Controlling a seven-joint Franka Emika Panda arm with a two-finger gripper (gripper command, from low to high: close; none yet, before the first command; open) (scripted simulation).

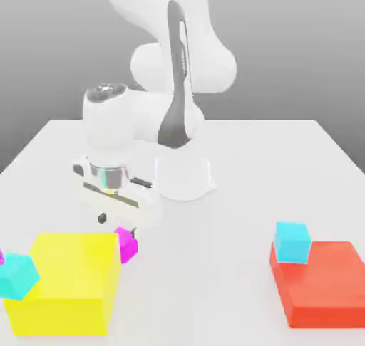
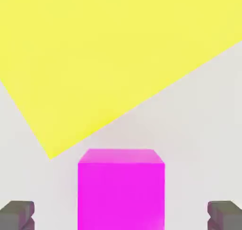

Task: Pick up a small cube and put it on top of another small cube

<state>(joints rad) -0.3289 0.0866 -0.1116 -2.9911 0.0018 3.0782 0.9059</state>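
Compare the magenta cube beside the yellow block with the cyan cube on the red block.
The magenta cube rests on the table near the yellow block; the cyan cube sits on the red block. Magenta looks smaller than cyan. Both are plain, upright cubes.

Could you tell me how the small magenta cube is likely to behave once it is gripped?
The magenta cube looks rigid, so it probably won't deform. Its flat faces suggest it won't roll. Being small, it is likely light, though a smooth surface might slip.
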